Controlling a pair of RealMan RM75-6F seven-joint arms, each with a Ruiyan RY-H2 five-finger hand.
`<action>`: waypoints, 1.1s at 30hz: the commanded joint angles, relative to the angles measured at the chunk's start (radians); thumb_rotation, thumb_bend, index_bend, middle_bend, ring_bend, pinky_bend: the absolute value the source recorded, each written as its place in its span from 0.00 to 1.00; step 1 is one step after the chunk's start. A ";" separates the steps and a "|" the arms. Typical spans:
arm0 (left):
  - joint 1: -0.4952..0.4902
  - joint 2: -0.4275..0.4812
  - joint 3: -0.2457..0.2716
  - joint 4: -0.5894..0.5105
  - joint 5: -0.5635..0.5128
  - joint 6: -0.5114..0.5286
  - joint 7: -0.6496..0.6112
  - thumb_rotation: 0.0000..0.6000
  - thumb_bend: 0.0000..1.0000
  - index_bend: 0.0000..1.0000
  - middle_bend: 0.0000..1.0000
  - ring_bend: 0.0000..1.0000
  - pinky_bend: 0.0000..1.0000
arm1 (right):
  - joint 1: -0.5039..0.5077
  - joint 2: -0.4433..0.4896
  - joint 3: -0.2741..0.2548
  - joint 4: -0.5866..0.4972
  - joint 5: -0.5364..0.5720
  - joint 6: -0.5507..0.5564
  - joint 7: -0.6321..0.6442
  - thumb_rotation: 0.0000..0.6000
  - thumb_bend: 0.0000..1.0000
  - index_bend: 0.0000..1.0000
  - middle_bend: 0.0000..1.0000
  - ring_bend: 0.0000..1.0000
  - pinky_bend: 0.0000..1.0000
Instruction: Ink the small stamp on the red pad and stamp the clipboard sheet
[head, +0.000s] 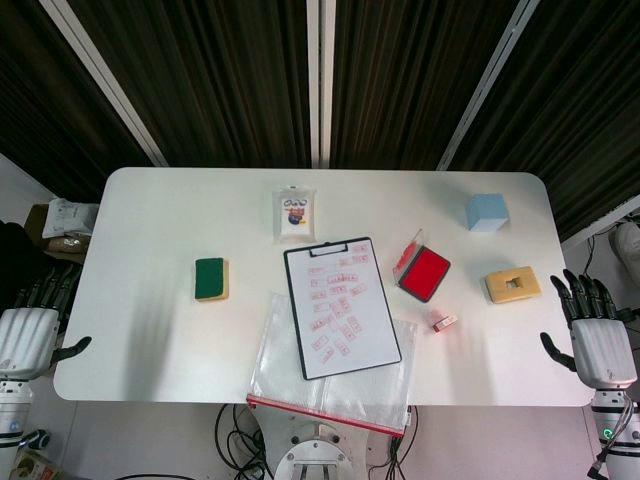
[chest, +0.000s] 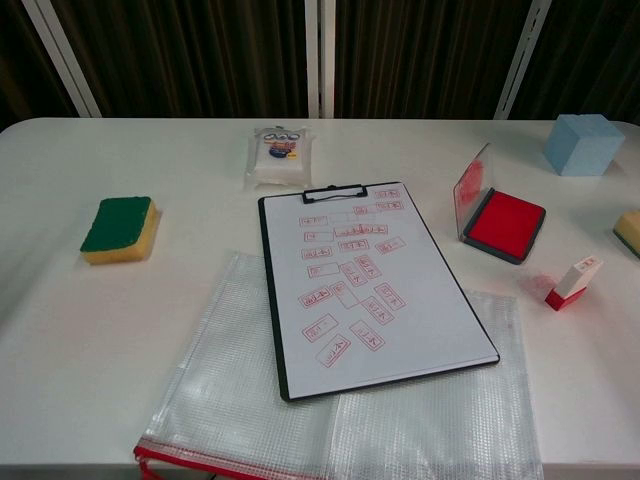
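A small red and white stamp (head: 444, 322) (chest: 574, 283) lies on the white table, right of the clipboard. The red ink pad (head: 423, 271) (chest: 504, 225) sits just beyond it with its clear lid raised. The black clipboard (head: 340, 305) (chest: 367, 283) holds a white sheet covered with several red stamp marks. My left hand (head: 30, 325) hangs beside the table's left edge, fingers spread, holding nothing. My right hand (head: 595, 330) hovers at the right edge, fingers apart and empty. Neither hand shows in the chest view.
A clear zip pouch (head: 335, 372) (chest: 340, 400) lies under the clipboard's near end. A green and yellow sponge (head: 210, 278) (chest: 120, 228) rests at left, a wrapped packet (head: 294, 213) (chest: 279, 155) at the back, a blue cube (head: 487, 212) (chest: 583, 143) and a yellow sponge (head: 512, 284) at right.
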 joint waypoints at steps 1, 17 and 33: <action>0.000 -0.001 0.001 0.001 0.001 -0.001 0.000 1.00 0.00 0.03 0.06 0.06 0.15 | 0.000 -0.001 0.000 0.003 0.000 0.001 0.003 1.00 0.20 0.00 0.00 0.00 0.00; 0.005 -0.002 0.002 0.000 0.008 0.008 -0.001 1.00 0.00 0.03 0.06 0.06 0.15 | 0.009 0.000 -0.006 0.008 -0.039 0.010 -0.026 1.00 0.20 0.00 0.00 0.00 0.01; 0.001 -0.005 0.011 0.002 -0.004 -0.018 -0.004 1.00 0.00 0.03 0.06 0.06 0.15 | 0.169 -0.043 -0.025 0.009 -0.079 -0.250 -0.245 1.00 0.24 0.16 0.23 0.74 1.00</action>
